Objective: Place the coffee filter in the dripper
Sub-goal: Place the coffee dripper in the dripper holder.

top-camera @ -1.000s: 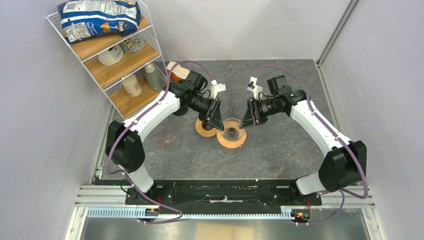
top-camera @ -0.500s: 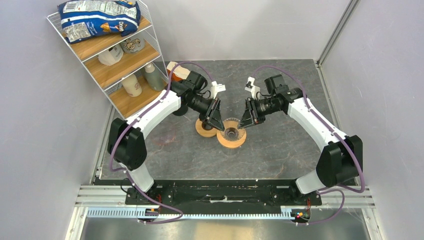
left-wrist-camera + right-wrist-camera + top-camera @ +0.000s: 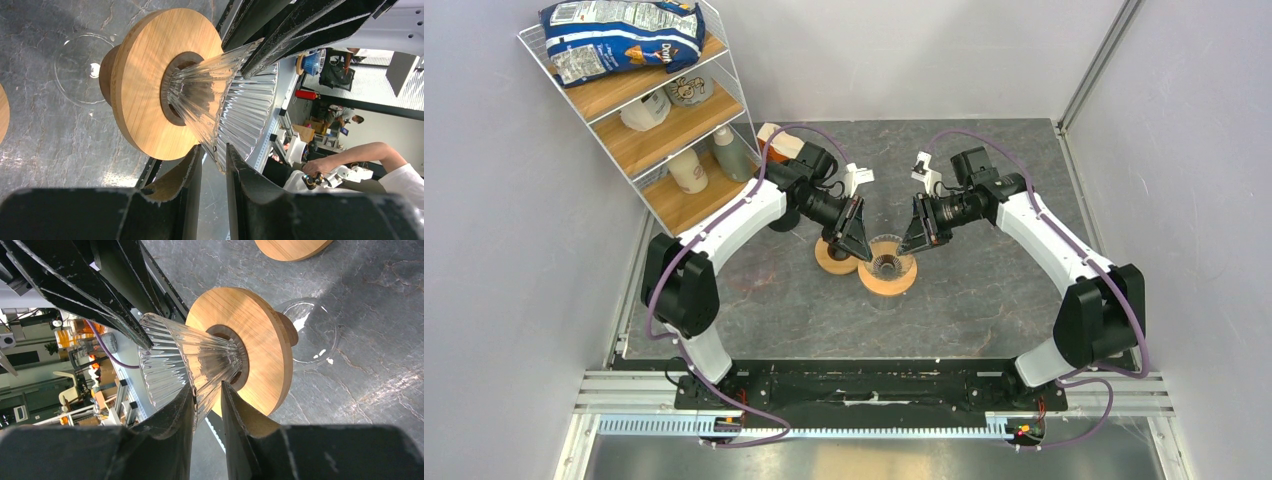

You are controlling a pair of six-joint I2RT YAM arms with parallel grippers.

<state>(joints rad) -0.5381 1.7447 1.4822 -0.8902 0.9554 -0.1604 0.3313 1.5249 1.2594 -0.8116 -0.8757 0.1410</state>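
Note:
The dripper (image 3: 888,284), a fluted clear glass cone in a round wooden collar, stands at the middle of the dark table. My left gripper (image 3: 861,251) holds its rim from the left and my right gripper (image 3: 913,244) holds it from the right. In the left wrist view the dripper (image 3: 150,100) has its glass wall pinched between my narrow jaws (image 3: 214,150). The right wrist view shows the dripper (image 3: 250,330) gripped the same way by my right gripper (image 3: 206,387). No coffee filter is in view, and the cone looks bare inside.
A bare wooden ring (image 3: 832,259) lies just left of the dripper. An orange-and-white packet (image 3: 773,139) sits behind the left arm. A wire shelf (image 3: 654,110) with bottles and a snack bag stands at the back left. Walls close in the table on three sides.
The right arm's wrist and elbow have edged slightly left and towards the back. Both grippers stay at the dripper's rim, and the dripper has not moved.

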